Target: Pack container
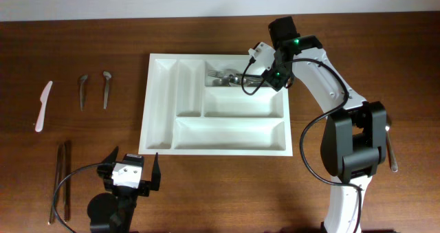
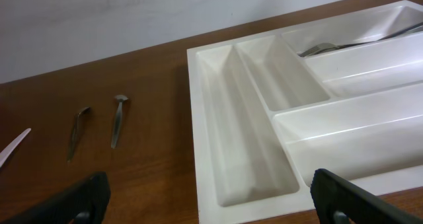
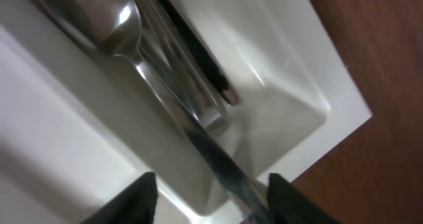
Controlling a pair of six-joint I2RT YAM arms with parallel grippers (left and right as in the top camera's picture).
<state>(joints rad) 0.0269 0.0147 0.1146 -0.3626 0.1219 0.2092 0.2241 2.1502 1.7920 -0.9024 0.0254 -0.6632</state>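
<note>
Right wrist: right gripper [image 3: 213, 197] parted astride shiny steel cutlery handle [image 3: 198, 141] inside large white plastic tray [image 3: 297, 98]; left gripper [image 2: 205, 197] gaping. Likely fault: handle snagging a finger on withdrawal.

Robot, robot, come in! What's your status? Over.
Left gripper open, empty. Right gripper open over silver metal cutlery in large white plastic cutlery tray. Two small metal utensils lie left of tray.

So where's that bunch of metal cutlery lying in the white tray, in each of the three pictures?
Overhead: the cutlery lies in the tray's top long compartment, upper middle of the picture.
Left wrist: the cutlery is at the top right, only partly showing.
Right wrist: the cutlery is seen close up, running across the middle.
Shared landmark: the white tray.
</note>
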